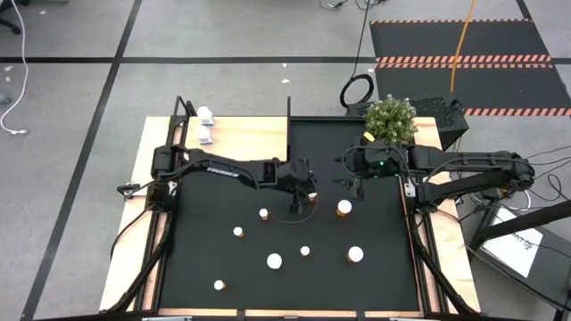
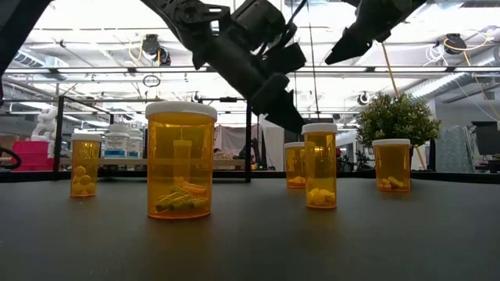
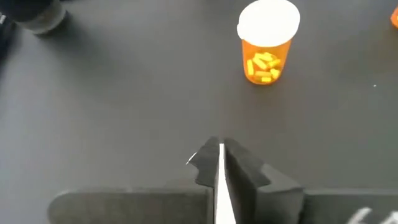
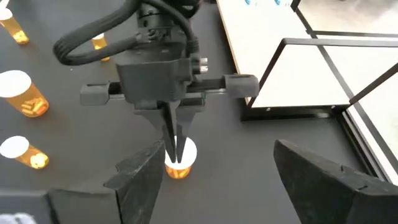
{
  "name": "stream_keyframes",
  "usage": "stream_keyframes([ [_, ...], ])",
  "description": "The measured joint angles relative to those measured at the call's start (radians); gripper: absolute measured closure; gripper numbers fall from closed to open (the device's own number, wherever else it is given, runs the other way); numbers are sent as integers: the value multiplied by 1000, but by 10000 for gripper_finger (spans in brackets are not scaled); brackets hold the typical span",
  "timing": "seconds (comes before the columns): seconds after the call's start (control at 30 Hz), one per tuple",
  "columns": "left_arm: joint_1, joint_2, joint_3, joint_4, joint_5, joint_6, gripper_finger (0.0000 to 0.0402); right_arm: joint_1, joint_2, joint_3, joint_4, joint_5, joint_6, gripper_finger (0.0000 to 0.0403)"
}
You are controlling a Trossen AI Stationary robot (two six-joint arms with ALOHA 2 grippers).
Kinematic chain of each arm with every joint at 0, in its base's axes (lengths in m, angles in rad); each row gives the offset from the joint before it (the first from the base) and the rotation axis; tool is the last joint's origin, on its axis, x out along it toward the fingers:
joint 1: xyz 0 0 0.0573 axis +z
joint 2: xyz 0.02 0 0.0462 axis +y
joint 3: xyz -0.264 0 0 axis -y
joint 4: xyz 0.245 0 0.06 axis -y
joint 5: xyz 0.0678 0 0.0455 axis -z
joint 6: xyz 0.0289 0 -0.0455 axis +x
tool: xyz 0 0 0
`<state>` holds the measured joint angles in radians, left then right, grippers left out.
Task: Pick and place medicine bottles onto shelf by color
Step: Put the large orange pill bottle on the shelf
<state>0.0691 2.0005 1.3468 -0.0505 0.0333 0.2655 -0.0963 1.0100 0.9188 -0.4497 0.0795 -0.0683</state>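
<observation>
**Q:** Status of left gripper (image 4: 175, 149)?

**A:** Fingers pressed together, nothing between them. Hovering over black mat (image 1: 375, 285), tips close by an orange bottle (image 4: 181, 168). Right gripper (image 4: 230, 180): fingers wide apart, idle near plant (image 1: 391, 119).

**Q:** Procedure for a clean pick?

**A:** Spread fingers before descending. Centre over the white cap, straddle the orange body, close below the cap. Lift vertically, clear of neighbouring bottles. Carry to shelf (image 1: 241, 134); set apart from the 2 white bottles (image 1: 205, 114) there.

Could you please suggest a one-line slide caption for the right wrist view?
Left claw shut above an orange bottle, beside the shelf, seen between the right arm's open claw fingers.
</observation>
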Motion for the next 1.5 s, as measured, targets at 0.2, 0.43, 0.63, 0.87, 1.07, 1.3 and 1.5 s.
stream_keyframes([
  [0.2, 11, 3, 0, -4, 54, -4, 392, 0, 0, 0, 4, 0, -4, 106],
  [0.43, 15, 26, 3, -17, 63, 2, 396, 0, 0, 0, 4, -2, 3, 106],
  [0.63, 14, 24, 4, -22, 61, 2, 388, 0, 0, 0, 4, -2, 3, 106],
  [0.87, 13, -48, -1, -65, 49, -15, 380, 0, 0, -1, 4, -2, -1, 106],
  [1.07, 7, -87, 7, -128, 33, -75, 359, 0, 0, -1, 4, -2, -4, 106],
  [1.3, -15, -77, 111, -342, -68, -135, 212, 0, 0, -1, 11, -2, -4, 106],
  [1.5, -31, -77, 178, -394, -88, -152, 109, 0, 0, -1, -18, -2, -9, 106],
])
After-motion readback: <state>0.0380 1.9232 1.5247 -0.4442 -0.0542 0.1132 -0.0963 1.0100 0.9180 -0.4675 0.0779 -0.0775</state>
